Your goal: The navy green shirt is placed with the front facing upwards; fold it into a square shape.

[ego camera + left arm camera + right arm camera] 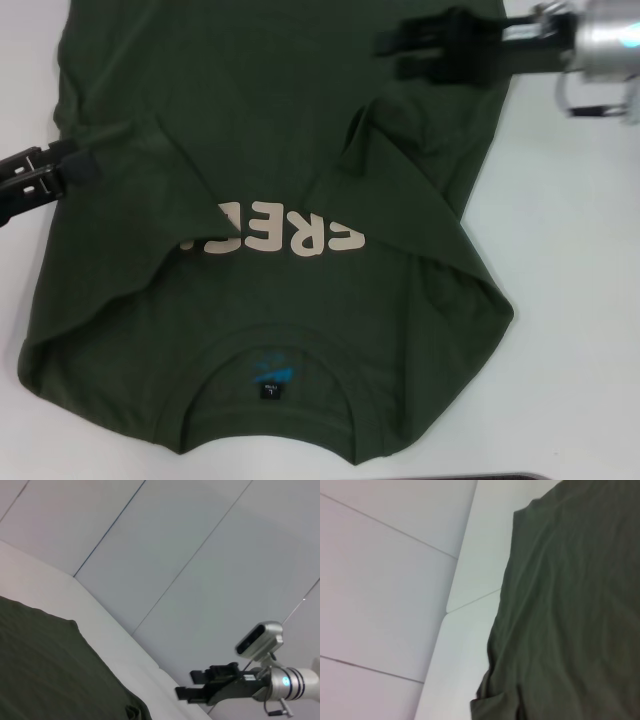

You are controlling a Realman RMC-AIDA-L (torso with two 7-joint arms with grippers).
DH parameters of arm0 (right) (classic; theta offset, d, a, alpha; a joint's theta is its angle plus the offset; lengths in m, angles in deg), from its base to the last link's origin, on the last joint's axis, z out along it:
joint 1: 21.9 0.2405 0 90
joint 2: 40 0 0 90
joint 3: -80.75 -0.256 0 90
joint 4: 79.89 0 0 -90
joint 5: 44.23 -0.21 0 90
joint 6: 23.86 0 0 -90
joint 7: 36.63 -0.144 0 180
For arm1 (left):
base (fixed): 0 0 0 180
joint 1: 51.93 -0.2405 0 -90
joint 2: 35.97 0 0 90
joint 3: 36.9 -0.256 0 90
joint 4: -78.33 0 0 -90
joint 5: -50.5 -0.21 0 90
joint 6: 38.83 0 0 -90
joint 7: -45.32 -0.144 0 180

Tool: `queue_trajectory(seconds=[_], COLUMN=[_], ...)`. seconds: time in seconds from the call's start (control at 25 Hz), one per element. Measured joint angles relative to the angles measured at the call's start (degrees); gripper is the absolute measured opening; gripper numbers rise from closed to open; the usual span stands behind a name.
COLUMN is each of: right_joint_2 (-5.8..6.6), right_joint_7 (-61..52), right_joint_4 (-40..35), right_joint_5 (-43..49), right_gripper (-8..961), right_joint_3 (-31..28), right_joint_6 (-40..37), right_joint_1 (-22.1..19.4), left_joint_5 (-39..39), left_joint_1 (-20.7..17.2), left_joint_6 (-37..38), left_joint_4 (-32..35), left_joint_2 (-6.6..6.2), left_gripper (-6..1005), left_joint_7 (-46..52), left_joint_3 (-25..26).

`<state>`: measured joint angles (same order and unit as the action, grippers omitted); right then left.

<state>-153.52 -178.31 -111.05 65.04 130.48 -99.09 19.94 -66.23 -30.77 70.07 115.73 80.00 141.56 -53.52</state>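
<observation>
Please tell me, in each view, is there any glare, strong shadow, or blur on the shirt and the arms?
Head view: even light, no glare on the navy green shirt; the lettering is slightly soft; the right pincer casts little shadow.
Left wrist view: shirt edge soft, the far right arm sharper.
Right wrist view: the folds are blurred, the white table is bright but not glaring.

The navy green shirt point(45, 665) lies flat on the white table point(100, 625). Only 1 part of it shows, with a wavy edge and a small fold at its corner. Past the table edge is a pale floor point(200, 545) with thin lines across it. The right gripper point(192, 685) hangs in the air over the shirt. Its 2 black fingers point(197, 674) are apart, with nothing between them. A small silver camera point(259, 639) sits on its wrist.
</observation>
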Motion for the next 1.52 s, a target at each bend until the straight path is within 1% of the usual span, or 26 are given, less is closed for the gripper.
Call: queue_trajectory(seconds=[0.16, 0.32, 0.4, 0.52, 0.68, 0.72, 0.76, 0.88, 1.0, 1.12, 1.2, 1.28, 1.32, 1.44, 1.52], right_joint_2=[4.11, 7.28, 8.12, 8.52, 8.65, 8.59, 8.59, 8.32, 8.08, 8.05, 7.8, 6.93, 6.26, 3.63, 2.15], right_joint_7=[-2.19, -3.61, -5.24, -6.92, -1.58, 1.53, 1.53, 2.03, 2.16, 2.59, 3.02, 3.59, 3.84, 4.94, 5.47], right_joint_4=[-2.84, -3.56, -5.15, -9.12, -11.1, -11.28, -11.28, -12.23, -13.23, -13.43, -13.47, -13.63, -13.77, -14.48, -14.74], right_joint_5=[0.07, 1.89, 4.05, 8.76, 15.71, 19.46, 19.46, 24.26, 25.56, 25.8, 26.35, 27.53, 28.38, 31.35, 32.47], right_gripper=[566, 566, 566, 566, 566, 566, 566, 566, 566, 566, 566, 566, 566, 566, 566], right_joint_3=[0.4, 0.02, -0.14, -0.14, -0.13, -0.12, -0.12, -0.11, -0.09, 0.05, 0.37, 0.57, 0.61, 0.65, 0.66], right_joint_6=[-4.64, -11.66, -14.79, -18.17, -23.58, -27.16, -27.16, -30.63, -32.0, -32.09, -31.73, -30.74, -30.04, -27.75, -26.66], right_joint_1=[-2.56, -4.08, -4.65, -5.55, -5.08, -4.23, -4.23, -3.53, -3.85, -4.4, -4.71, -4.8, -4.75, -4.08, -3.44], left_joint_5=[0.17, 0.18, 0.15, -0.18, -0.05, -0.01, 0.02, 0.05, 0.08, 0.1, 0.1, 0.1, 0.1, 0.1, 0.1], left_joint_1=[-0.4, -0.54, -0.33, -0.01, -0.03, -0.07, -0.06, 0.13, 0.33, 0.35, 0.37, 0.37, 0.38, 0.37, 0.37], left_joint_6=[0.03, 0.06, 0.06, 0.09, 0.15, 0.17, 0.18, 0.18, 0.16, 0.15, 0.13, 0.11, 0.08, 0.03, 0.02], left_joint_4=[0.04, 0.05, 0.05, 0.05, 0.04, 0.04, 0.04, 0.04, 0.04, 0.04, 0.03, -0.04, -0.07, -0.08, -0.07], left_joint_2=[-0.09, -0.24, -0.59, -1.1, -1.31, -1.34, -1.35, -1.36, -1.36, -1.36, -1.36, -1.37, -1.37, -1.35, -1.32], left_gripper=[842, 841, 841, 842, 841, 840, 840, 838, 838, 839, 839, 839, 839, 838, 838], left_joint_7=[0.11, 0.51, 1.69, 3.87, 4.68, 4.69, 4.69, 4.71, 4.72, 4.73, 4.75, 4.75, 4.75, 4.75, 4.75], left_joint_3=[0.01, -0.01, -0.17, -0.54, -0.4, -0.28, -0.25, -0.23, -0.23, -0.19, -0.17, -0.16, -0.17, -0.17, -0.17])
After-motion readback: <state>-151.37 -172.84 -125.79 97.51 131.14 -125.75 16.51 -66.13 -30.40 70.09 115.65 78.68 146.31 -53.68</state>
